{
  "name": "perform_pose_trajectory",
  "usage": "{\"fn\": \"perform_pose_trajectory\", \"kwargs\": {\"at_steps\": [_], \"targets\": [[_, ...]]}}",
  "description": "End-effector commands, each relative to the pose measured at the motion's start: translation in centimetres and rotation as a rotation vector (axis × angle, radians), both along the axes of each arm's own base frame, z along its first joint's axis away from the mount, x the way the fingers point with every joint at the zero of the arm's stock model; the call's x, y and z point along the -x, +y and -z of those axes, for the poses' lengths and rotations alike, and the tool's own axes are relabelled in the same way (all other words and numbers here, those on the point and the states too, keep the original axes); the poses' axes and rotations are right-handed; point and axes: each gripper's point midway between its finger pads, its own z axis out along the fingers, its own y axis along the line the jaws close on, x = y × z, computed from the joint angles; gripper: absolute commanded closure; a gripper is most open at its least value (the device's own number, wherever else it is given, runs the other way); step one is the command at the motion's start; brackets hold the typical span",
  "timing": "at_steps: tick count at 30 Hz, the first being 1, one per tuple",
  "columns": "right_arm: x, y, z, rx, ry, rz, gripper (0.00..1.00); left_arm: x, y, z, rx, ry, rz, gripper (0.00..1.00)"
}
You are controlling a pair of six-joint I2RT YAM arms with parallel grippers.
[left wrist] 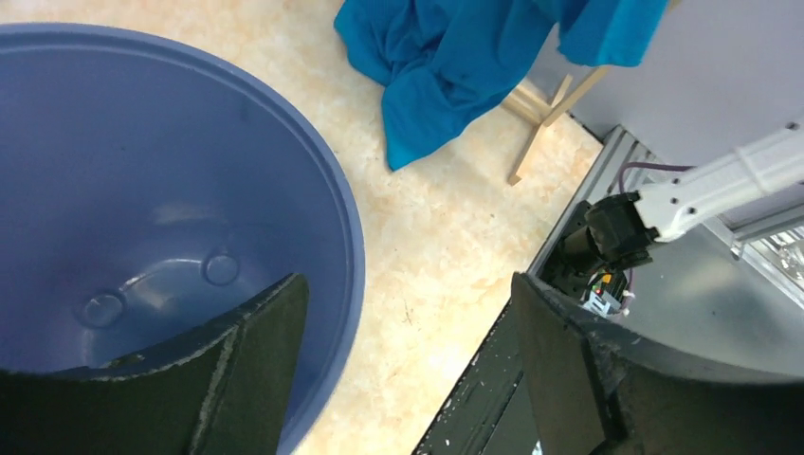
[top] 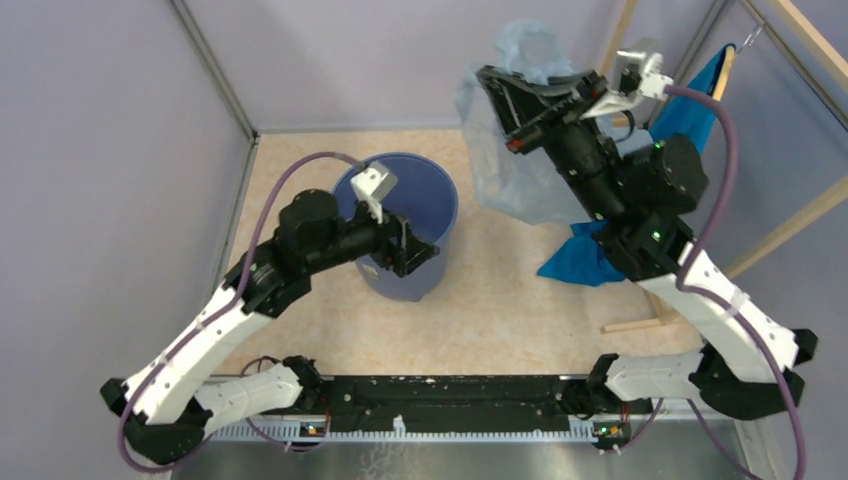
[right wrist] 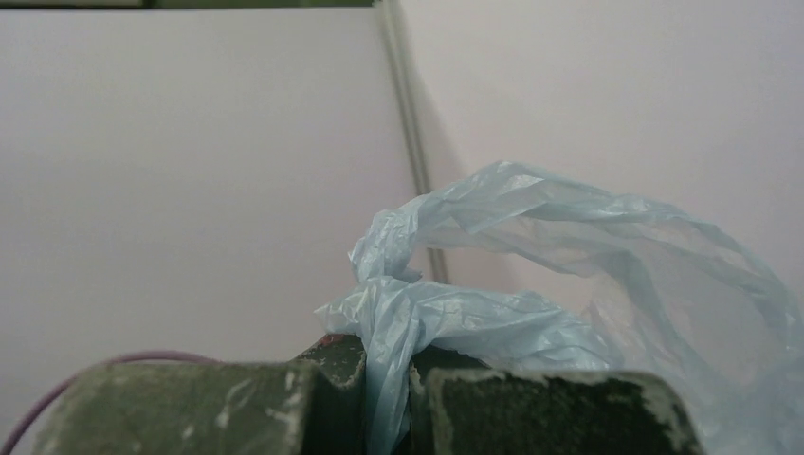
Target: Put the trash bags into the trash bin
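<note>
I hold the trash bag (right wrist: pixel 455 318) pinched by a bunched fold in my right gripper (right wrist: pixel 384 379), film hanging below it, while my left gripper (left wrist: pixel 408 351) gapes astride the trash bin (left wrist: pixel 142 171) rim, where the limp film could snag.

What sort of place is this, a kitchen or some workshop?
Probably a robot test booth: plain walls on metal framing surround the table, a left arm and right arm are bolted at its near edge, and the right pincer holds a trash bag near a trash bin.
</note>
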Motion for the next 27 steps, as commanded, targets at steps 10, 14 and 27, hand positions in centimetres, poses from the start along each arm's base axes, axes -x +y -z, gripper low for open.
{"fn": "perform_pose_trajectory", "kwargs": {"at_steps": [10, 14, 27], "targets": [[5.7, 8.3, -10.6, -0.272, -0.179, -0.534, 1.0, 5.6, 11.8, -10.9, 0.436, -0.422, -0.267, 0.01], [3.6, 5.8, -10.8, -0.335, -0.107, -0.381, 1.0, 6.3, 13.6, -11.9, 0.478, -0.441, -0.31, 0.01], [-6.4, 1.1, 5.5, -0.124, 0.287, 0.277, 1.0, 4.9, 13.7, -11.5, 0.397, -0.371, -0.377, 0.01]]}}
